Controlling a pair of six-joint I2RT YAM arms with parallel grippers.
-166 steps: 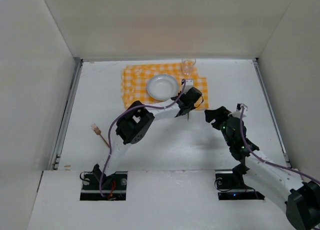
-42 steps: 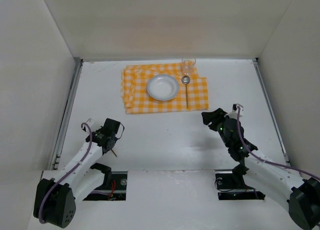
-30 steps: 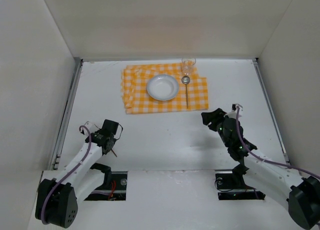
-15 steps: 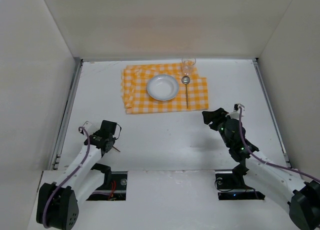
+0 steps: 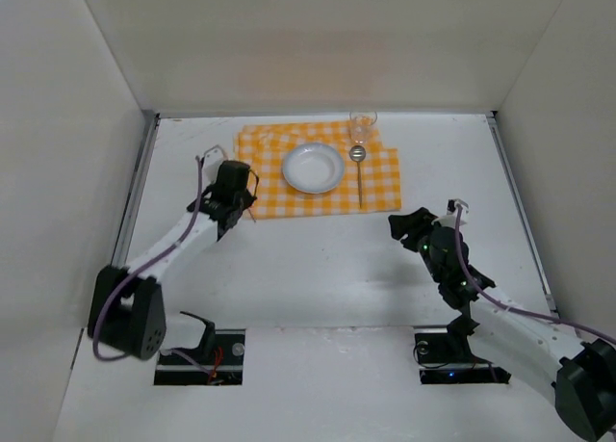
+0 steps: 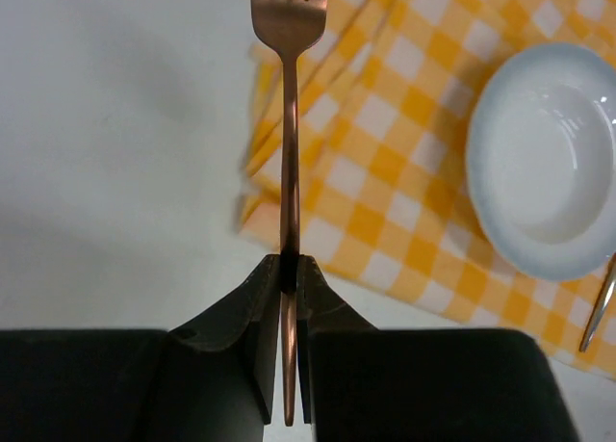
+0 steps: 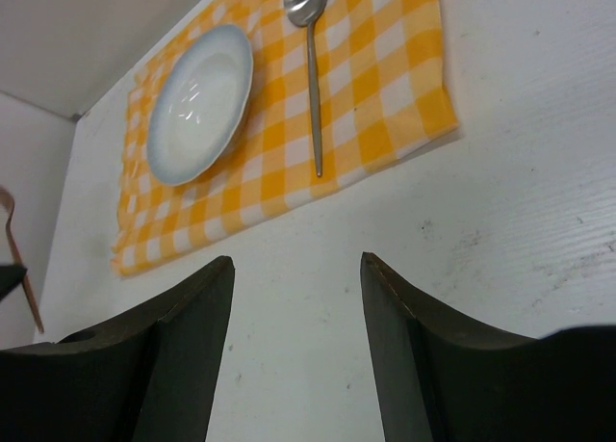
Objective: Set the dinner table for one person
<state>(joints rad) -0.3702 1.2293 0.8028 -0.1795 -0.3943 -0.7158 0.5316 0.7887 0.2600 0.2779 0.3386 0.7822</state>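
Note:
My left gripper (image 5: 234, 203) is shut on the handle of a copper fork (image 6: 287, 124). It hangs over the left edge of the orange-and-white checked cloth (image 5: 260, 187), tines pointing away from the wrist camera. On the cloth lie a white plate (image 5: 313, 167) and, to its right, a silver spoon (image 5: 359, 177). A clear glass (image 5: 362, 126) stands at the cloth's far right corner. My right gripper (image 5: 406, 226) stands open over the bare dinner table (image 5: 318, 259), just off the cloth's near right corner, with nothing between its fingers (image 7: 183, 326).
White walls enclose the table on the left, back and right. Thin metal rails (image 5: 130, 211) run along its side edges. Both arm bases sit in cut-outs (image 5: 197, 351) at the near edge.
The left arm has swung from the near left of the table up to the cloth's left edge, carrying the fork. The right arm has stayed put.

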